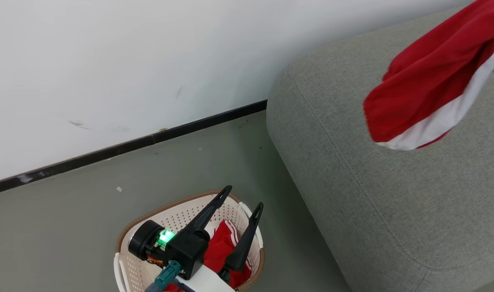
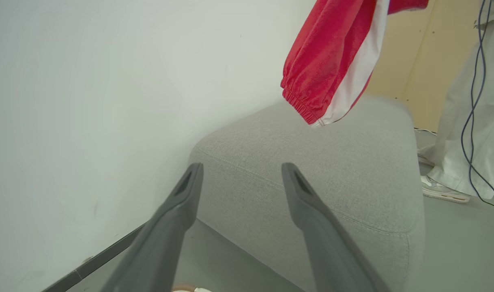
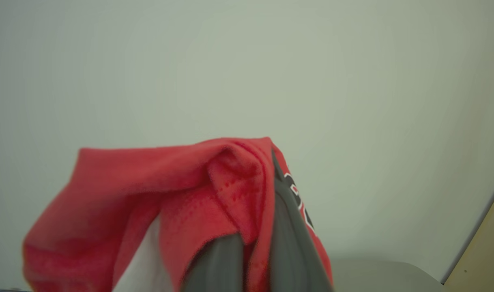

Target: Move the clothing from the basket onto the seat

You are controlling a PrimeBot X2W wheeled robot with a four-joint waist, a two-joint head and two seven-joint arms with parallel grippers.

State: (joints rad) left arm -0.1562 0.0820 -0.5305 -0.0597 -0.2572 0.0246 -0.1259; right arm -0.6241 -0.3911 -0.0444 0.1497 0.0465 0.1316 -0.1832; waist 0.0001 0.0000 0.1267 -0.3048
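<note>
A red garment with a white stripe [image 1: 429, 89] hangs in the air over the grey seat [image 1: 372, 202], held up from the upper right. In the right wrist view my right gripper [image 3: 259, 194] is shut on this clothing [image 3: 149, 194], the red fabric bunched between its dark fingers. The same garment [image 2: 332, 61] dangles above the seat [image 2: 332, 178] in the left wrist view. My left gripper [image 1: 244, 197] stands open above the basket [image 1: 170, 215] on the floor, nothing between its fingers. More red clothing with white stripes [image 1: 222, 247] lies inside the basket.
A white wall [image 1: 129, 73] with a dark baseboard [image 1: 129, 146] runs behind the basket and seat. Grey floor [image 1: 68, 227] surrounds the basket. A person's pale trouser leg and shoe [image 2: 462, 134] stand beyond the seat, with dark cables [image 2: 472, 101] hanging beside.
</note>
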